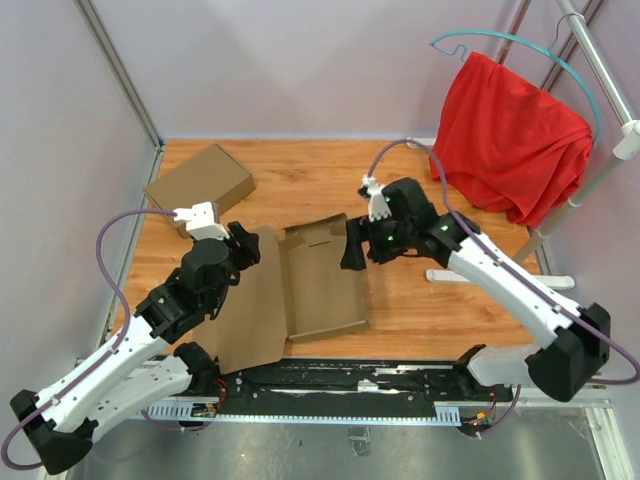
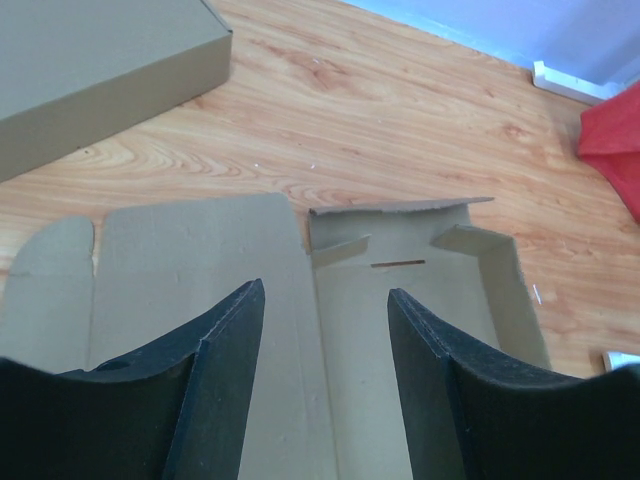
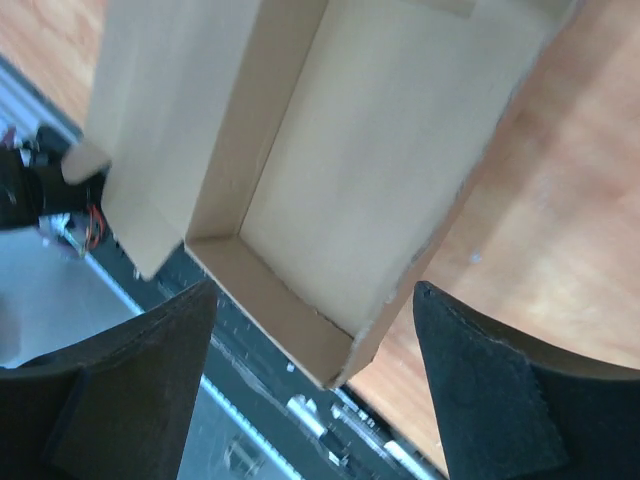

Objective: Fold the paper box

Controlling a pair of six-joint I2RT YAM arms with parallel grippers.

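- My right gripper (image 3: 312, 290) hung open at about 3 o'clock from the paper box (image 1: 325, 290), jaws spread wide and holding nothing. In its wrist view the tray's right-hand wall ran up between the fingers.
- My left gripper (image 2: 325, 290) was open too, at a middling spread and empty. It hovered at the box's 9 o'clock side, looking over the flat lid panel toward the tray.
- The box lay mid-counter, toward 6 o'clock. The tray half had its walls standing, and the lid panel lay flat on the tray's 9 o'clock side, with small tabs at the far end.
- I judged it light and fairly stiff. It should hinge easily along its creases but slide on the wood if pushed from one side only.
- The walls are thin, so a hard pinch mid-panel could crease them. I'd take hold at a free panel edge near a crease, with the other arm bracing the tray.
- The box's near corner and the lid's near end reached over the black rail (image 1: 330, 380) at 6 o'clock, so that side had no spare room.
- Bare counter (image 1: 420, 310) lay open from 3 o'clock round to 12 o'clock of the box, which looked like the best room for swinging the lid over.
- A closed brown box (image 1: 200, 180) sat at 10 o'clock, well apart.
- A red cloth (image 1: 510, 140) hung on a rack at 2 o'clock, clear of the work but close to my right arm's elbow sweep.
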